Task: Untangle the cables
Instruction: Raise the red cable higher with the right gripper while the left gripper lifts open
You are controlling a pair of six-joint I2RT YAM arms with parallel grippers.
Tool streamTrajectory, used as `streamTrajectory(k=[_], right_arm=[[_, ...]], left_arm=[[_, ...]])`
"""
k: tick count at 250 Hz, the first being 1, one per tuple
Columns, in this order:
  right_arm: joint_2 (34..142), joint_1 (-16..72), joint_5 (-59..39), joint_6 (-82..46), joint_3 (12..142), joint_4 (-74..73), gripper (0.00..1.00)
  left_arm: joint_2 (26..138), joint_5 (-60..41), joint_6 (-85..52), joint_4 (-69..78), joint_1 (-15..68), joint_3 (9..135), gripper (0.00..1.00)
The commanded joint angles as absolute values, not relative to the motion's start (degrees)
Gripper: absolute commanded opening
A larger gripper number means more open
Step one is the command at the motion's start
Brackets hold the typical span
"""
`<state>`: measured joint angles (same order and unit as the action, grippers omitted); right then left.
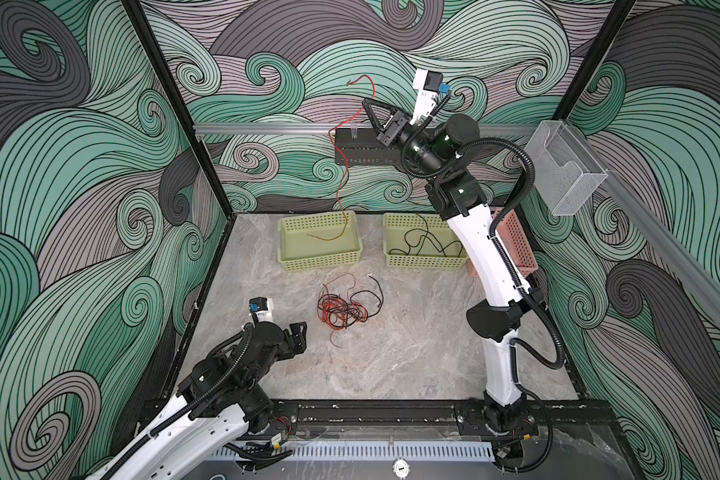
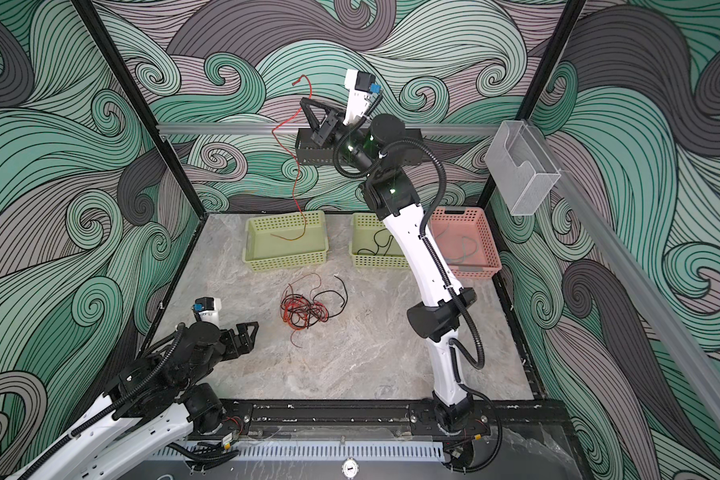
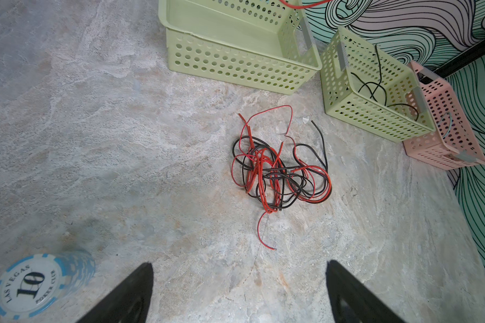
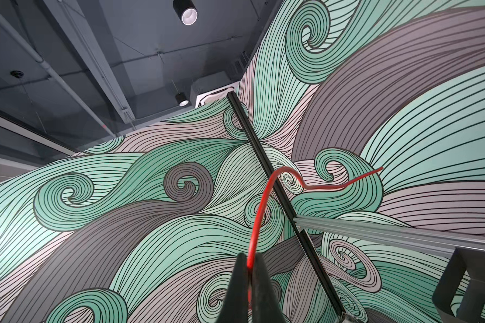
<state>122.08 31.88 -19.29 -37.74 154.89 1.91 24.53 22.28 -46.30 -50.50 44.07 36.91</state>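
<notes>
Your left gripper hovers low over the table, left of the tangle and a little nearer the arm bases. Its fingers stand wide apart with nothing between them. The left wrist view shows a blue chip stack close by that gripper, well apart from the tangle.

The tangle itself lies mid-table: red and black cables looped through each other. One red end trails out toward the arm bases, and a black end curls off on the tangle's right.

Behind the tangle, slightly to its left, sits a green basket. One red cable is clear of the tangle. Its tail lies on that basket's floor and the rest rises straight up to your right gripper, which is raised high behind the tangle. That gripper's fingers are pressed together on the red cable, and the short free end arcs away above them.

Behind and right of the tangle, a second green basket holds a loose black cable. Farther right of the tangle, touching that basket, a pink basket holds a pale teal cable.
</notes>
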Motion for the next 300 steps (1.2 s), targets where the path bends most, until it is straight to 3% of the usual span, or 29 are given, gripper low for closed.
streamTrajectory(k=[1,200,244,300], right_arm=[[127.9,32.1,-18.3,-37.1,159.3,2.7,0.0],[130.0,32.6,-15.2,-34.1,159.5,1.5,0.0],[133.1,30.7,-13.6,-37.3,162.4,0.0,0.0],[129.6,30.8,-15.6,-39.5,161.6,-5.5,0.0]], left_arm=[[24.1,23.2,-46.1,-51.2,44.4,36.9,0.93],[22.0,23.0,-45.6,-49.8,44.4,35.9,0.93],[22.2,22.9,-45.6,-50.1,44.3,36.1,0.93],[22.1,23.4,-45.2,-49.7,44.4,36.0,0.93]])
